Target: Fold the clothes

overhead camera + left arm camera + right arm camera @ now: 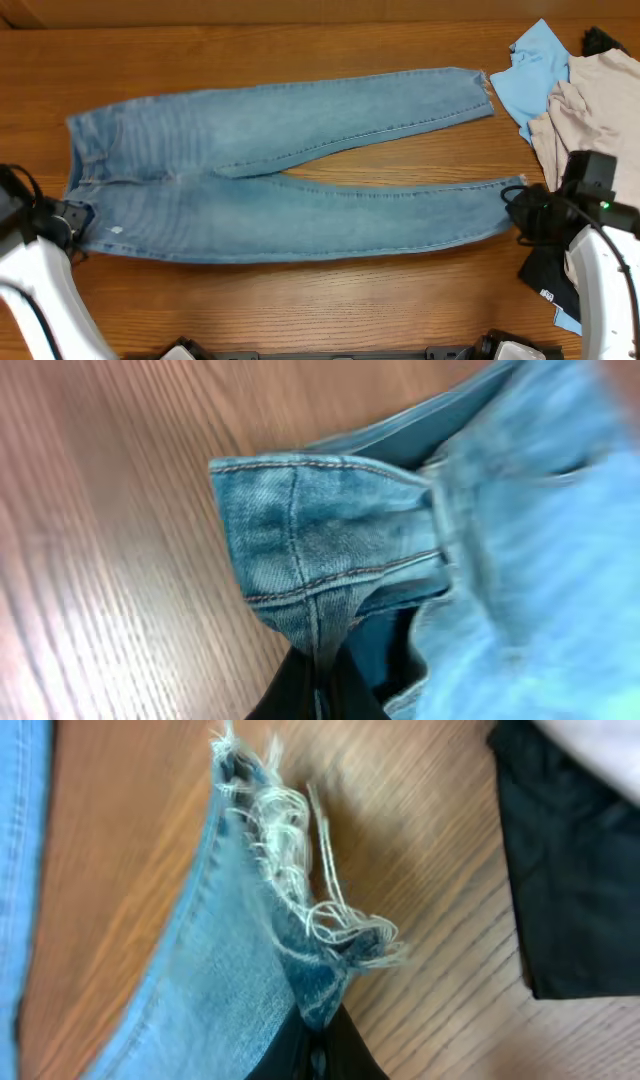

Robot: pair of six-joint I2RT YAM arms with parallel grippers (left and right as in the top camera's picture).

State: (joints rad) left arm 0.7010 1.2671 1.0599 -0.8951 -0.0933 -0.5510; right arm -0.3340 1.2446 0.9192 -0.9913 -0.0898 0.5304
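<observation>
Stretching across most of the wooden table point(300, 40), the jeans point(280, 160) are lifted along their near side, with the waistband at the left and both legs running rightward. The far leg angles up toward the beige garment point(590, 110) and sky-blue shirt point(530, 75) heaped at the right edge, with a black cloth point(548, 275) below them. The left gripper point(80, 218) is pinched tight on the near corner of the waistband point(300, 530), and the right gripper point(512, 205) is likewise clamped on the frayed hem point(300, 870) of the near leg.
</observation>
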